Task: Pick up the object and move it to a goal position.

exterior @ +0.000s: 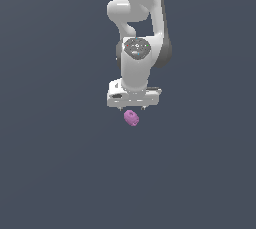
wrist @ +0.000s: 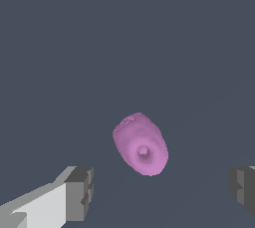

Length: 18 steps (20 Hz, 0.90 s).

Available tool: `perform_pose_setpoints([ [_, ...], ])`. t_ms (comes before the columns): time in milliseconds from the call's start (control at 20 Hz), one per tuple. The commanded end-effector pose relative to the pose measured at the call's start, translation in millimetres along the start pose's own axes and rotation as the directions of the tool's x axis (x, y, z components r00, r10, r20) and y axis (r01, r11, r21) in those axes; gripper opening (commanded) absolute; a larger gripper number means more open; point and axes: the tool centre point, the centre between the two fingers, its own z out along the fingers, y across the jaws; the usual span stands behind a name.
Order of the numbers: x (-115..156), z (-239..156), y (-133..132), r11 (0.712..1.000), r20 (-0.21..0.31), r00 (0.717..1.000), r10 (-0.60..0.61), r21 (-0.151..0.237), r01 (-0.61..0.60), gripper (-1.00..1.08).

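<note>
The object (exterior: 131, 118) is a small pink-purple lumpy oval blob lying on the dark grey floor, just below the white arm's hand in the exterior view. In the wrist view the object (wrist: 141, 144) lies ahead of the fingers, roughly centred between them. My gripper (wrist: 162, 192) is open, with one grey-tipped finger (wrist: 78, 193) on one side and the other finger (wrist: 243, 188) far off at the frame edge. Nothing is held. In the exterior view the gripper (exterior: 132, 108) hangs just above the blob, its fingertips barely showing under the hand.
Flat dark grey ground (exterior: 60, 163) fills both views. No other objects or edges show.
</note>
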Motion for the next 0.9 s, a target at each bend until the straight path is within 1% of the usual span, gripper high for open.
perform_pose_setpoints([
  [0, 0, 0, 0, 1.0, 0.0, 1.0, 0.0, 0.0, 0.0, 1.0],
  [450, 7, -7, 14, 0.999, -0.021, 0.999, -0.035, -0.02, 0.035, 1.0],
  [850, 7, -7, 14, 0.999, -0.021, 0.999, -0.034, -0.02, 0.034, 1.0],
])
